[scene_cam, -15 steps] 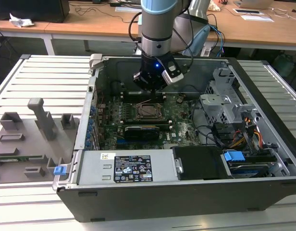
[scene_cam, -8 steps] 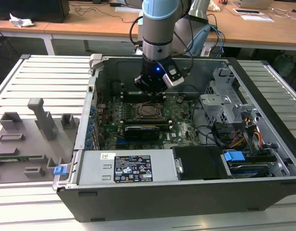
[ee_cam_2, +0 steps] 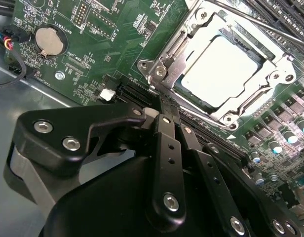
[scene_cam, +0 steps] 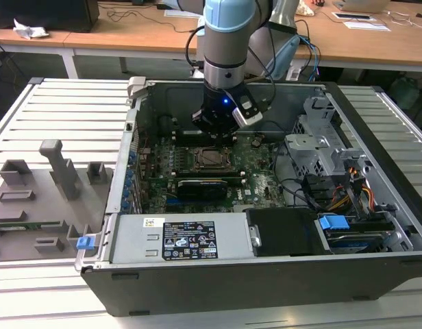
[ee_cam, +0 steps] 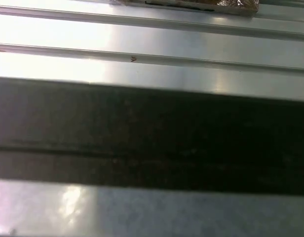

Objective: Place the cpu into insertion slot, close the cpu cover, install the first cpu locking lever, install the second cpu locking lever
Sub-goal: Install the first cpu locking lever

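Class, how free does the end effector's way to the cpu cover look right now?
Probably free: the end effector hangs just beside the cpu cover, which lies closed over the cpu, with nothing between them.

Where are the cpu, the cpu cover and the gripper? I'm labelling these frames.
cpu (ee_cam_2: 226, 69), second wrist view: middle of its pale metal face.
cpu cover (ee_cam_2: 164, 59), second wrist view: the silvery frame's side bar beside the chip.
gripper (ee_cam_2: 162, 106), second wrist view: tips of the black fingers.
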{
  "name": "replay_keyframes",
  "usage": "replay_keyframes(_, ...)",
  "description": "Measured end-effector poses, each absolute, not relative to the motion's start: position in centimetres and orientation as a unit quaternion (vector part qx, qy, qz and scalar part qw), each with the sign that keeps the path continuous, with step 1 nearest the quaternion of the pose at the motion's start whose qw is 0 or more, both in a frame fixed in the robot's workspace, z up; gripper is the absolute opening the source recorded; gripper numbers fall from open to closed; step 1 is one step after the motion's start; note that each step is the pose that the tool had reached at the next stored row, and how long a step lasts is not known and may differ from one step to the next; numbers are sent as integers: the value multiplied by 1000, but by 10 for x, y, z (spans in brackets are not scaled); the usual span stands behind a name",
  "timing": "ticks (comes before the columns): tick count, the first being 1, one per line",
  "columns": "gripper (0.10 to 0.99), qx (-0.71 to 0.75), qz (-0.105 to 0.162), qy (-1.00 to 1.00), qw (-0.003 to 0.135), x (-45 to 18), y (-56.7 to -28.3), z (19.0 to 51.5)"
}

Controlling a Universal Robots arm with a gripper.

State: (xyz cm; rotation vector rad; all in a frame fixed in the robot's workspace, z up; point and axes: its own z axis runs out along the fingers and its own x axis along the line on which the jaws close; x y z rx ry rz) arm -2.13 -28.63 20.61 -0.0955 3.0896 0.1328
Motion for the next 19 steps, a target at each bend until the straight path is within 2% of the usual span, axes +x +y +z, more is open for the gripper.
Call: replay_keyframes(19, 106, -31, 40, 998, 24, -21, -286, 204)
